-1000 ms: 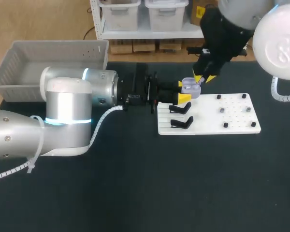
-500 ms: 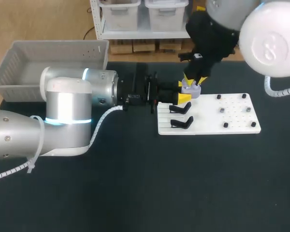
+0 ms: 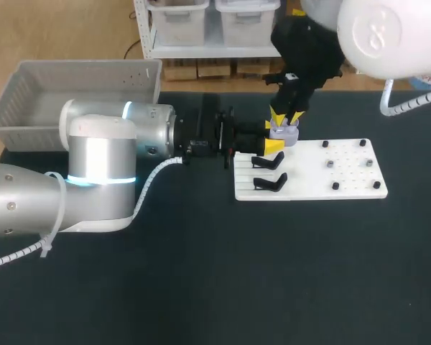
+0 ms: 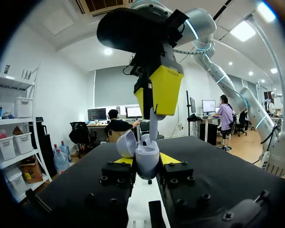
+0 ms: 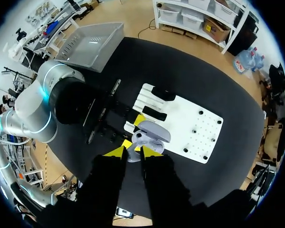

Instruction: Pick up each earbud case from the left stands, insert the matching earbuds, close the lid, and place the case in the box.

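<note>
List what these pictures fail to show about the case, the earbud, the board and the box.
- Case sockets: left wrist view, its rim hides them; other views, too small.
- Earbud tip: sunk behind that rim, so seated or not is unclear.
- Small parts on the board: head view, too small to tell earbuds from pegs.
- Box floor: head view, left arm cuts off its near corner.

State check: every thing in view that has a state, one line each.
earbud case: lid open, held upright.
left gripper: shut on the earbud case.
right gripper: shut on an earbud, just above the open case.
two black stands: empty.
box: no case inside.
</note>
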Action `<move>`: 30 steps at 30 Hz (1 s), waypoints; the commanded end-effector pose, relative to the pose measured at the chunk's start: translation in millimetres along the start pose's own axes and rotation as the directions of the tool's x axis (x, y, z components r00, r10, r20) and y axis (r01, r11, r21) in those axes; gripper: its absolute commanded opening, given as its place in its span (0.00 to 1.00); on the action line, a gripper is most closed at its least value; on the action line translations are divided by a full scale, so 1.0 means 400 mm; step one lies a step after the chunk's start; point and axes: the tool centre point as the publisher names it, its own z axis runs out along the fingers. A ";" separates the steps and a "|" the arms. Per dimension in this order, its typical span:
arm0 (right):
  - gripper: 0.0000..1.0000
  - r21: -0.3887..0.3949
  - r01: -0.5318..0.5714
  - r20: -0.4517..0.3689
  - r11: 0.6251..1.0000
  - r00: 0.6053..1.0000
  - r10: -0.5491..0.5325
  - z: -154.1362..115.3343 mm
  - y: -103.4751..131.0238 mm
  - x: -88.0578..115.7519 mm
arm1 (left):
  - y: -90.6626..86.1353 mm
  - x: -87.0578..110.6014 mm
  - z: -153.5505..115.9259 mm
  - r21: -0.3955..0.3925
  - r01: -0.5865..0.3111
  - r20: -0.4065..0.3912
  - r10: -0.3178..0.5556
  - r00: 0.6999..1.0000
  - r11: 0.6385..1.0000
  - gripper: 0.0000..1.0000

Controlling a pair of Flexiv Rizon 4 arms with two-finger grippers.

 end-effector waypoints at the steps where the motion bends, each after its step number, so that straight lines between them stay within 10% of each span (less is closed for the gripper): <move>1: 0.00 -0.009 0.004 -0.016 1.000 1.000 -0.004 0.006 -0.002 -0.008 | -0.003 0.001 0.000 -0.005 -0.002 0.002 0.002 1.000 1.000 0.00; 30: 0.00 0.002 0.002 -0.028 1.000 1.000 -0.002 0.033 -0.019 -0.023 | -0.003 0.001 0.000 -0.005 -0.002 0.002 0.002 1.000 1.000 0.00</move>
